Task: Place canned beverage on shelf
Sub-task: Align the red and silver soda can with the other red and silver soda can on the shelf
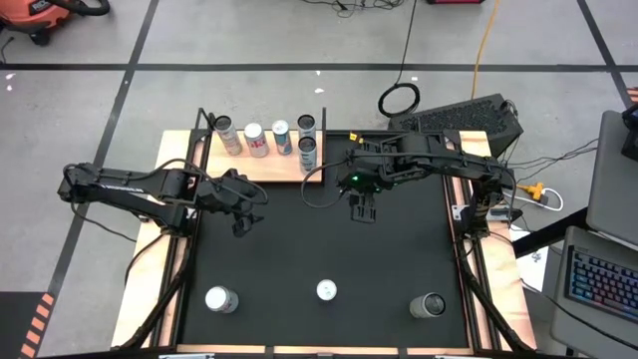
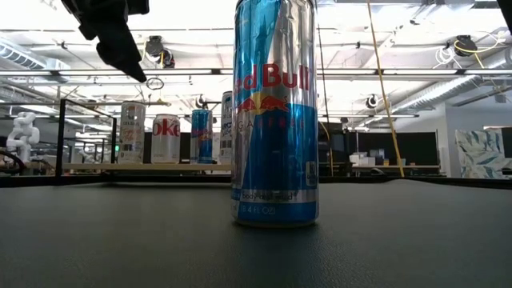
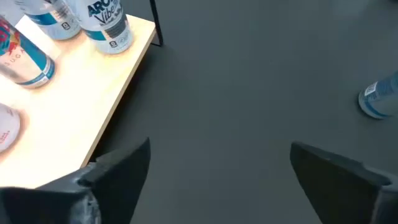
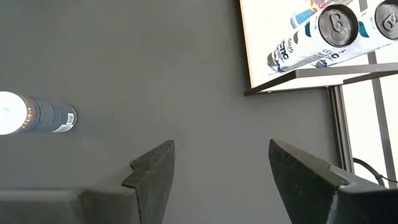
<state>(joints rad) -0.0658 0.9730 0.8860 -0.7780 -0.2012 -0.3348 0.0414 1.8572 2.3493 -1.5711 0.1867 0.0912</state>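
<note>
Black mat (image 1: 319, 249) is covering most of the tabletop (image 1: 150, 289); behind it the light-wood shelf (image 1: 249, 168) is carrying five cans (image 1: 257, 140), all upright. Left gripper (image 1: 242, 221) is hanging over the mat just in front of the shelf's near edge, jaws spread wide and holding nothing. Right gripper (image 1: 361, 209) is waiting above mid-mat beside the shelf's end, jaws partly apart, also empty.

Three cans are standing along the mat's front edge: left can (image 1: 220, 299), middle can (image 1: 327, 290), a blue-and-silver one filling the low view, and right can (image 1: 430, 305).

Judgement: a placement looks just finished, and a fetch is next. That calls for swinging an arm to the front row, lowering open jaws around a can, and closing before lifting.
</note>
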